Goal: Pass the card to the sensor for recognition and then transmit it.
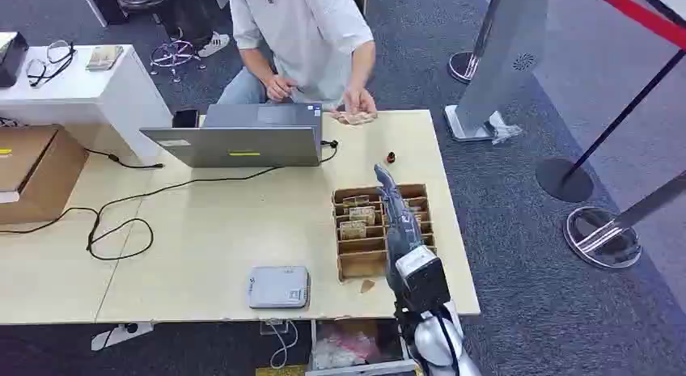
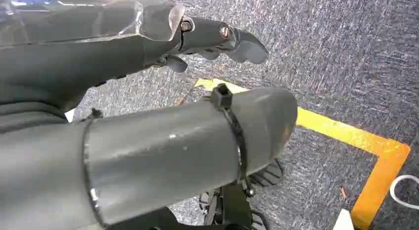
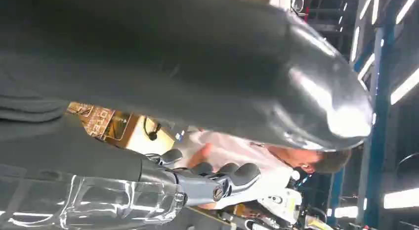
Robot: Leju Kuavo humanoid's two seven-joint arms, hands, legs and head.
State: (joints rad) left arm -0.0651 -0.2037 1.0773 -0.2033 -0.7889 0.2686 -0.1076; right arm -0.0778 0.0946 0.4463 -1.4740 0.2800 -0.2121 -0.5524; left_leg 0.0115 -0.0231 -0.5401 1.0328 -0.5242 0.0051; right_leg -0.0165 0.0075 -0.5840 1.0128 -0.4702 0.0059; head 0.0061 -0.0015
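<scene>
A wooden divided box (image 1: 362, 264) stands on the table's right part, with several cards (image 1: 357, 217) upright in its far compartments. My right hand (image 1: 386, 188) reaches over the box's right side, fingers straight and nothing in it. In the right wrist view its thick thumb (image 3: 222, 76) and dark fingers (image 3: 220, 178) stand apart with nothing between them. The grey sensor (image 1: 278, 287) lies near the table's front edge, left of the box. My left hand (image 2: 99, 57) hangs over grey carpet, fingers (image 2: 222, 37) stretched out, holding nothing.
A person (image 1: 303, 28) sits across the table, one hand on a small stack of cards (image 1: 353, 116). A grey laptop (image 1: 243, 137) and black cables (image 1: 121, 226) occupy the table's middle and left. A cardboard box (image 1: 32, 170) sits far left. Stanchion bases (image 1: 603, 238) stand on the right.
</scene>
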